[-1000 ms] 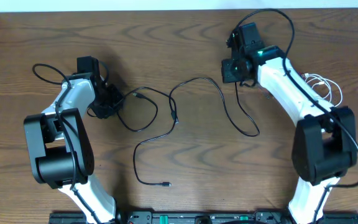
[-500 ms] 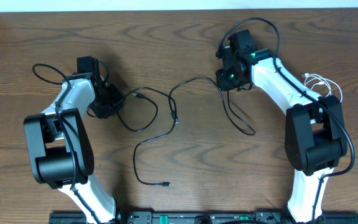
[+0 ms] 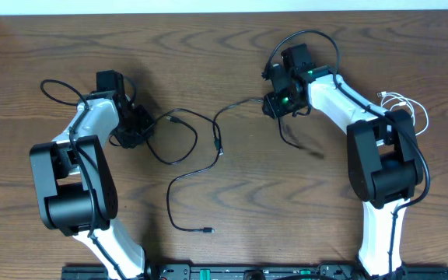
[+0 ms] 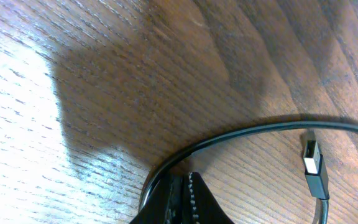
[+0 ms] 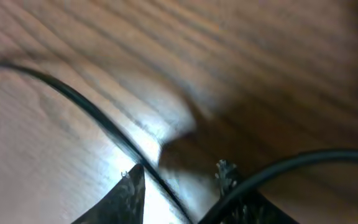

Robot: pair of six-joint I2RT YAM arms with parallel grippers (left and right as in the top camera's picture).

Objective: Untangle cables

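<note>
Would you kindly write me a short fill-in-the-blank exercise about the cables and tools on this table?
1. The left tool is ___ (open/shut) on a black cable.
2. The jaws of the right tool stand ___ (together/apart).
3. The short cable beside the right arm is ___ in colour.
Missing words: shut; apart; white.

A dark wood-grain bench (image 3: 286, 218) is seen, bordered along its far edge by a white strip (image 3: 208, 6); overhead light is reflected.

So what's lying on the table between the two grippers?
Loops of black cable with a small plug lie between the left gripper and the right gripper. The overhead view shows it.
</note>
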